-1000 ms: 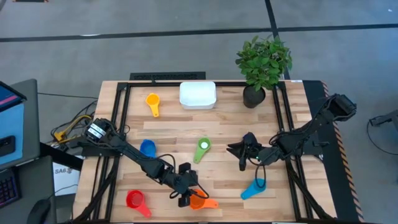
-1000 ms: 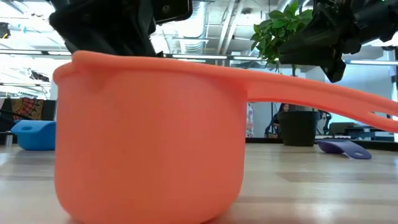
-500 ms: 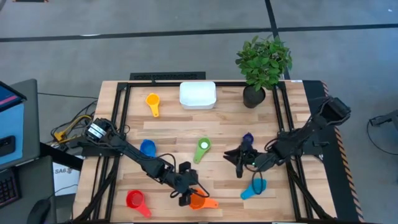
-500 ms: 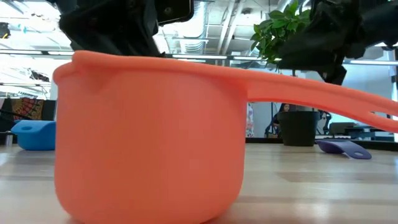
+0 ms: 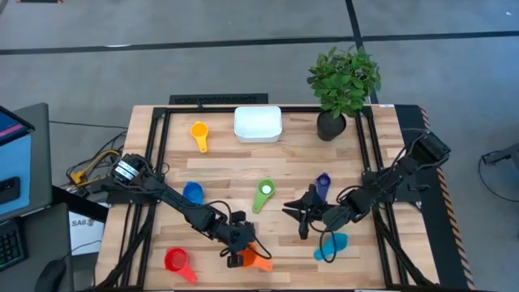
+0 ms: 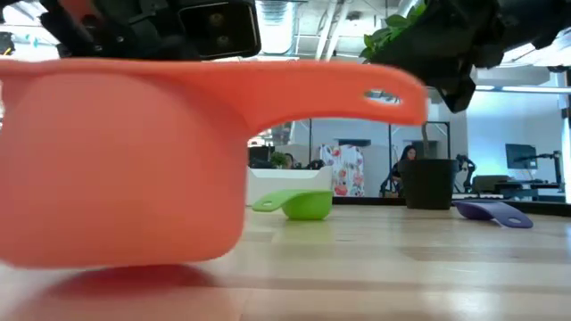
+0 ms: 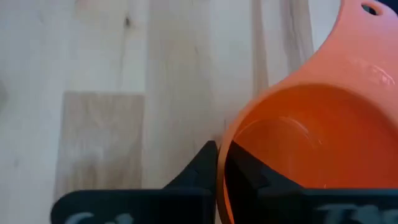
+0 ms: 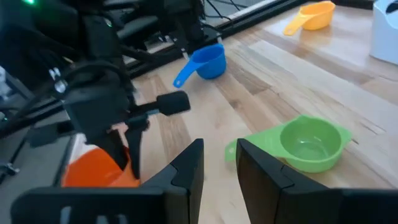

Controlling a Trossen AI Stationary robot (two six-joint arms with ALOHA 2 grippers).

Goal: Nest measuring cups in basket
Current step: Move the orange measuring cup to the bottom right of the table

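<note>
Left hand (image 5: 237, 258) down near the front edge of the surface (image 5: 227, 174), clamped on the rim of the orange cup (image 5: 258, 259): one finger inside the bowl, one outside, per the left wrist view. Cup still on the wood in the low view, shadow underneath. Not much room there, front edge close by, red cup (image 5: 175, 260) off toward the front-left corner.

Right hand (image 5: 302, 212) hanging over the middle-right of the surface, fingers (image 8: 186, 168) part-way apart with nothing between them. Dark blue cup (image 5: 323, 185) just beside it on the far side, light blue cup (image 5: 331, 245) just beside it toward the front. Green cup (image 5: 264, 195) sitting in the centre, ahead of that hand.

Blue cup (image 5: 192, 193) left of centre, right next to the left arm. Yellow cup (image 5: 199, 134) toward the back, near the white basket (image 5: 258, 124), which sits at the back edge, nothing in it. Potted plant (image 5: 340, 85) at the back right, near the basket.

Wide bare stretch of wood across the middle, between the basket and the green cup. Black frame rails running down both sides and along the back.

Count: seven cups, one of each colour, all well apart from the basket; one basket; one plant; two arms.
</note>
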